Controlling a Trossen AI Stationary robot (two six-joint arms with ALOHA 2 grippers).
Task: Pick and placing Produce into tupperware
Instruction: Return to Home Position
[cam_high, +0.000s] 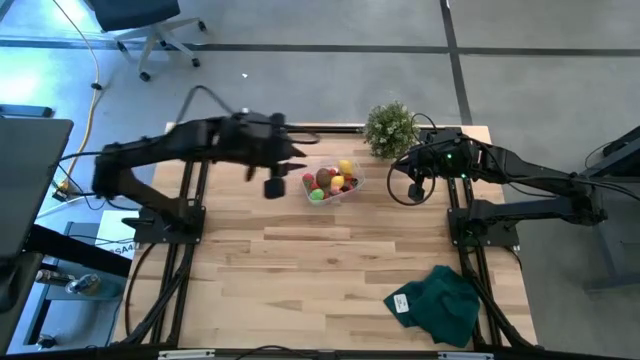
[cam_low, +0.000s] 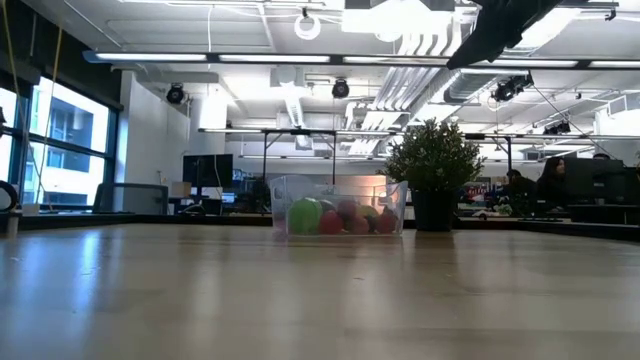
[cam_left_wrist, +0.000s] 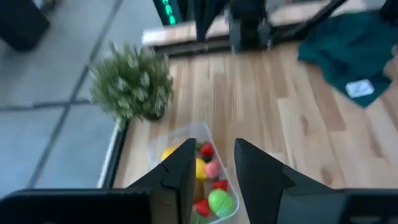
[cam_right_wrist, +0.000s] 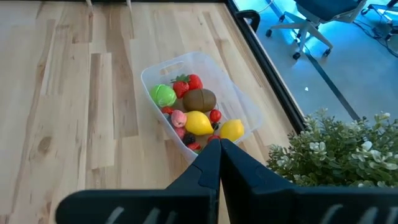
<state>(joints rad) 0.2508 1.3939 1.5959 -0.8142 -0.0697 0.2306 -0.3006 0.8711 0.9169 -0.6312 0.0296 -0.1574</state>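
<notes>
Sitting at the 12 o'clock side of the wooden table (cam_high: 300, 280), the clear tupperware (cam_high: 357, 184) is holding all the toy produce in view: a green ball (cam_right_wrist: 163, 94), a brown kiwi (cam_right_wrist: 199, 99), a yellow lemon (cam_right_wrist: 198, 122), a second yellow fruit (cam_right_wrist: 231, 129), a red strawberry (cam_right_wrist: 189, 82) and a small red berry (cam_right_wrist: 215, 116), all lying packed together inside its walls. The left gripper (cam_left_wrist: 214, 149) is hovering above the table at the container's 9 o'clock side, its two fingers (cam_left_wrist: 186, 168) standing apart with nothing between them. The right gripper (cam_right_wrist: 217, 148) is hanging above the table at the container's 3 o'clock side, its fingers pressed together and empty. A bushy potted plant (cam_high: 390, 128) is standing at 1 o'clock from the tupperware, near but not touching it. A dark green cloth (cam_high: 440, 300) bearing a white label is lying crumpled toward the table's 5 o'clock corner, well apart from the container.
</notes>
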